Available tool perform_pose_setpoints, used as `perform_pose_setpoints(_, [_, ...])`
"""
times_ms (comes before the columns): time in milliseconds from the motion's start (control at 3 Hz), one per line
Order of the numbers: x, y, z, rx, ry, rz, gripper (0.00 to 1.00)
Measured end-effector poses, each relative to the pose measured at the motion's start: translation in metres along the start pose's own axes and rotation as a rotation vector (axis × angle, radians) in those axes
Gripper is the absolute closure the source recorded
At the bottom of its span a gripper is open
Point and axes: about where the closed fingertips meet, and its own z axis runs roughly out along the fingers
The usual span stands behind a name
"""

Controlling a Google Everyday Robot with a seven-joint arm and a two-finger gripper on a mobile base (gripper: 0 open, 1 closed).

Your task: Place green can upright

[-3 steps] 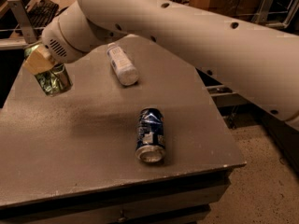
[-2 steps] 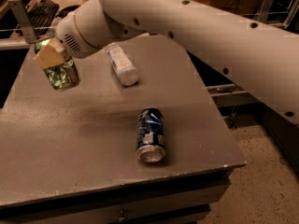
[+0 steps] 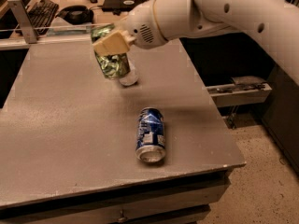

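The green can (image 3: 111,63) is shiny and dented, held roughly upright in the air above the grey table (image 3: 56,125), near its far middle. My gripper (image 3: 110,43) is shut on the can, with a beige finger (image 3: 112,43) across its upper side. The white arm reaches in from the upper right. The can's top is partly hidden by the finger.
A blue-and-white can (image 3: 150,134) lies on its side near the table's front right. A white plastic bottle (image 3: 128,78) lies behind the green can, mostly hidden by it. A keyboard (image 3: 41,9) and a dark object sit on a desk beyond. The table's right edge drops to the floor.
My gripper has carried the green can from the far left of the table toward the right, now in front of the white bottle. The blue can has not moved.
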Motion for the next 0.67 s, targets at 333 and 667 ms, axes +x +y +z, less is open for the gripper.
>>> perform_pose_setpoints(333, [0.02,-0.022,-0.046,-0.001,-0.038,-0.036,1.0])
perform_pose_setpoints(667, [0.037,-0.044,-0.064,-0.028,-0.067,-0.117,1.0])
